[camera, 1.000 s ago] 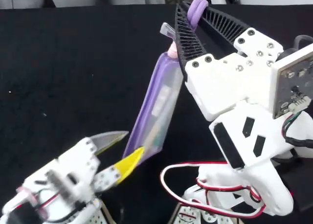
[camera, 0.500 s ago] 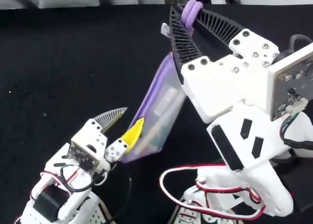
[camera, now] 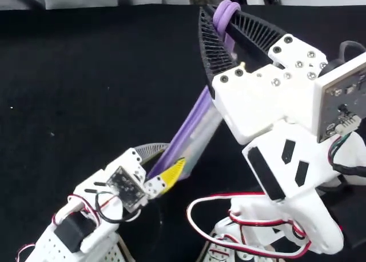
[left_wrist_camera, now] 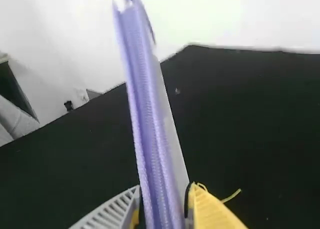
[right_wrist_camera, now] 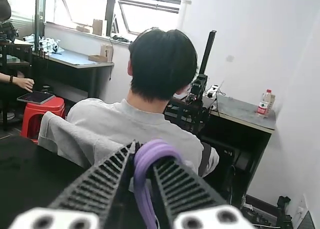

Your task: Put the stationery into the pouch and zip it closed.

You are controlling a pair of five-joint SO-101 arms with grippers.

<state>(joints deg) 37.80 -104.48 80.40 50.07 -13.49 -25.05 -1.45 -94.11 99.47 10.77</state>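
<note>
Pouch (camera: 191, 126): purple, clear-sided, slim, tilted edge-on.

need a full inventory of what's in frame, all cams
pouch: 1, purple with a clear side, tilted in the air above the table, held at its upper end
table: 1, black, under the pouch
stool: 1, red, in the room behind
bottle: 1, clear, on a desk in the room behind
left hand: 1, yellow and grey fingers, part open around the pouch's lower end
right hand: 1, black ribbed fingers, shut on the pouch's upper end
</note>
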